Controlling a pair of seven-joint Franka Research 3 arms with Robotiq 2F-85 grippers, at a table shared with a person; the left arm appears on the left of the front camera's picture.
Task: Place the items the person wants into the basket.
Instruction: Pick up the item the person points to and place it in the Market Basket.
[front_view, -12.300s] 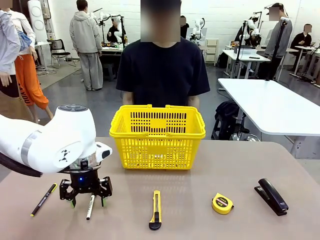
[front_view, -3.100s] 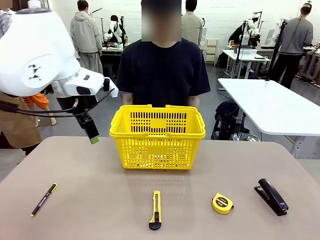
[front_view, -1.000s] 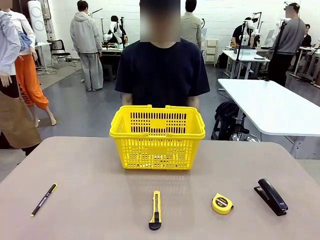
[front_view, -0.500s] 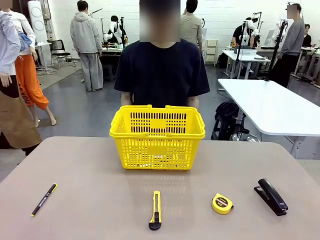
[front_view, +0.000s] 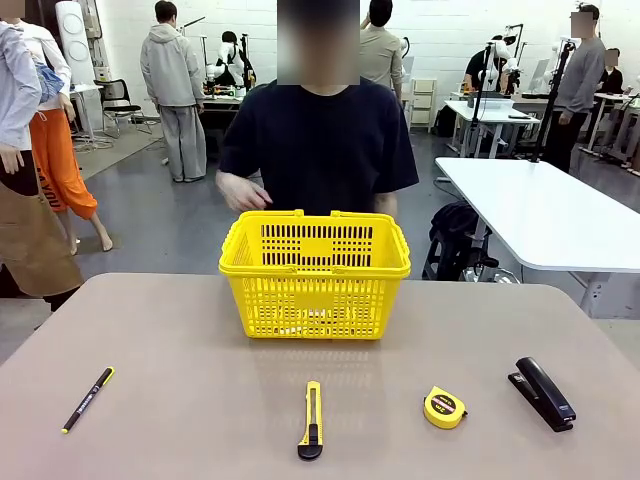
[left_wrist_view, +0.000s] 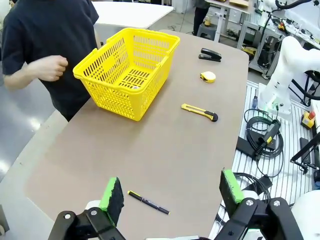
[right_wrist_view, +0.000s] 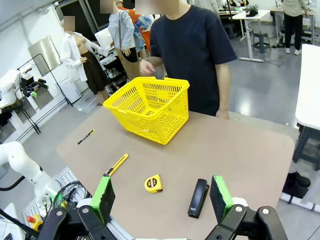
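Currently, the yellow basket (front_view: 315, 275) is seen standing upright on the counter (front_view: 200, 330), toward its far side and about midway across, with both handles folded down on the rim. Directly behind it the person (front_view: 320, 140) is stationed, and one hand (front_view: 240, 190) is held loosely curled at chest height, above and just beyond the basket's left far corner, touching nothing. Low through the lattice a pale sliver (front_view: 300, 328) is glimpsed, too small to be identified. Along the robot's side of the counter four things are laid out, well apart from one another: the black pen (front_view: 88, 399) at the far left, lying at a slant; the yellow utility knife (front_view: 312, 420) in front of the basket; the round tape measure (front_view: 444, 407) to its right; and the black stapler (front_view: 543, 393) near the right edge. In the left wrist view the left tool (left_wrist_view: 171, 189) is held high above the counter with its green pads spread wide and nothing between them, the pen lying far below. In the right wrist view the right tool (right_wrist_view: 162, 194) is likewise spread apart and empty, high above the stapler and tape measure.
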